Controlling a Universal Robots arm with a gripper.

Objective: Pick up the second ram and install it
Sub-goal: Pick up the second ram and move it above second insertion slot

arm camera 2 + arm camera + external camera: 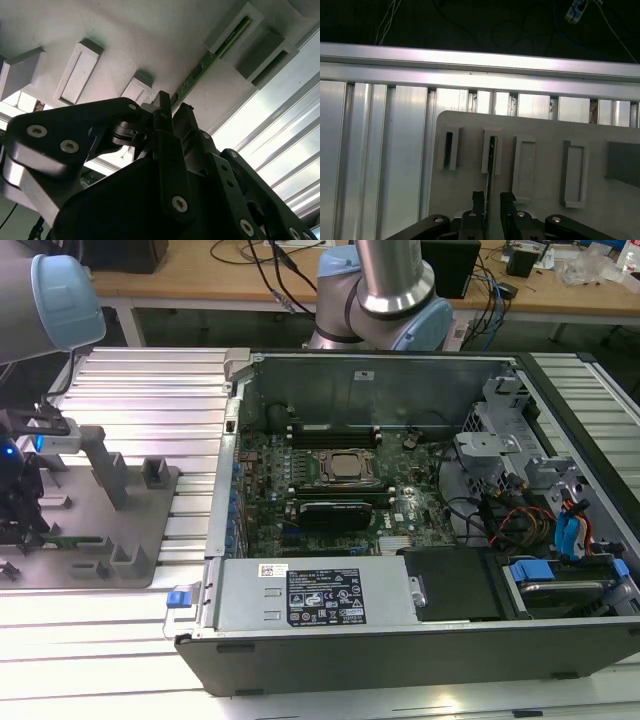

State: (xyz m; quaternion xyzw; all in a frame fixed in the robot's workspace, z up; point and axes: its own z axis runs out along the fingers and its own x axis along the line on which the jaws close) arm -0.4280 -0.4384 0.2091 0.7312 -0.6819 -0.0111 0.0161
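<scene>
My tool (492,202) is set narrow, its fingers (478,199) straddling the second ram (492,160) with a sliver of gap. The ram stands on edge in a grey holder plate (545,125) on the table (150,380), at the exterior view's left, well apart from the open computer case (400,640).

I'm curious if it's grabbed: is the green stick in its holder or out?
In. The second ram stands on edge in the gray holder's slot.

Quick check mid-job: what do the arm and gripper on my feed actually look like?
The arm is a silver-grey tube with rounded light-blue joint caps. The gripper is matte black, built from flat angular linkage plates studded with silver screw heads, and ends in two slim black fingers.
</scene>
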